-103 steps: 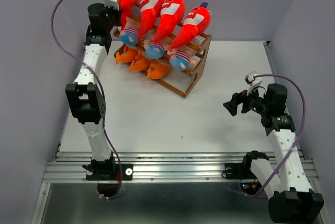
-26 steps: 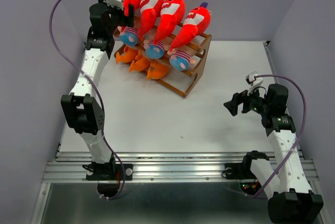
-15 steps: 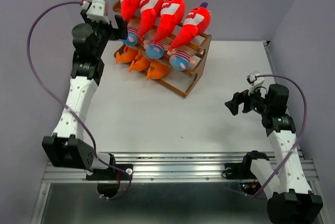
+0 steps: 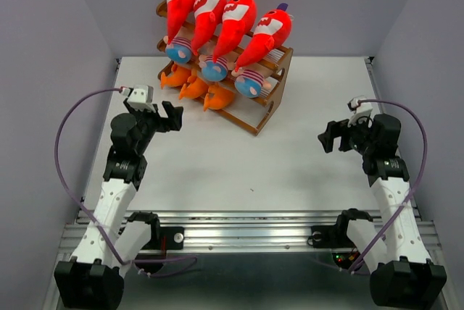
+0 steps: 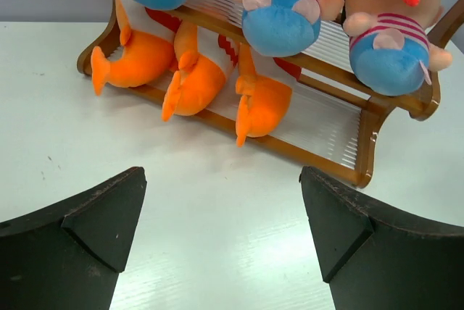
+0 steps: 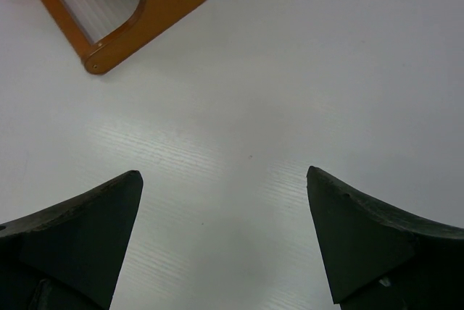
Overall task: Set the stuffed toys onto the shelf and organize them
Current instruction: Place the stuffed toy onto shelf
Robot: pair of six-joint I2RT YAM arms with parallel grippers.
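Stuffed toys [image 4: 233, 24] filling shelf [image 4: 268, 107], red top tier, dolls middle, orange bottom, left gripper [image 4: 172, 117] released, empty, near shelf front, right gripper [image 4: 327, 137] released, empty, well right of shelf, over worktop [image 4: 239, 169]

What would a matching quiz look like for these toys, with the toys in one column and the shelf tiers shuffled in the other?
Column one:
1. red sharks
2. dolls
3. orange fish

Column two:
A. bottom tier of the shelf
B. top tier
C. middle tier

Pairs: 1-B, 2-C, 3-A
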